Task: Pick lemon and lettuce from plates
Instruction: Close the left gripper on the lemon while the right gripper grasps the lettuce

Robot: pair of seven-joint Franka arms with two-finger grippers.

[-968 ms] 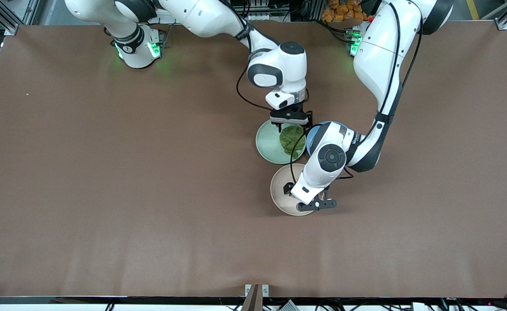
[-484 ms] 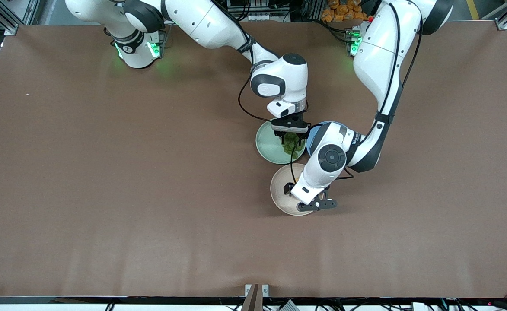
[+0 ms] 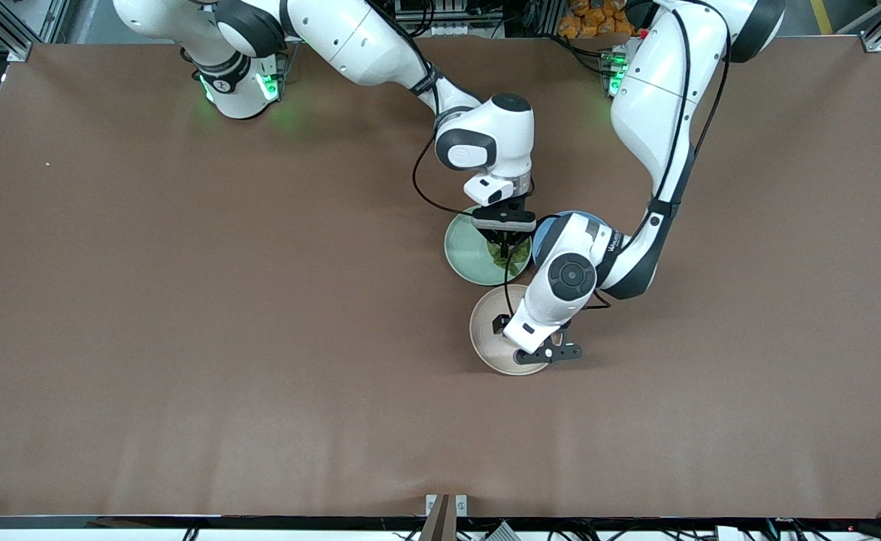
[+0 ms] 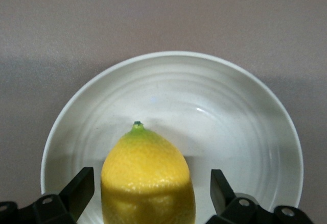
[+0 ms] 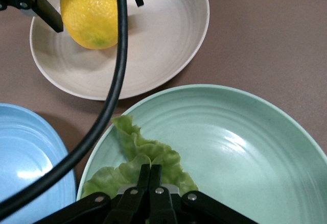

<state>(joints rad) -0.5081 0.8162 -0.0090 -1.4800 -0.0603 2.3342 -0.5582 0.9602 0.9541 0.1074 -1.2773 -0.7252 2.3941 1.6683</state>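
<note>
Yellow lemon (image 4: pixel 147 180) half below frame

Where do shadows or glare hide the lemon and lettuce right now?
Left wrist view: shadow darkens the lower part of the oval yellow lemon; the beige plate shows faint glare. Right wrist view: a black cable crosses the lemon; the green lettuce leaf is clear. Front view: the arms hide the lemon and part of the lettuce.

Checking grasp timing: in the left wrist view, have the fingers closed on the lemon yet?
No. The left gripper is open, a gap showing between each finger and the lemon.
</note>
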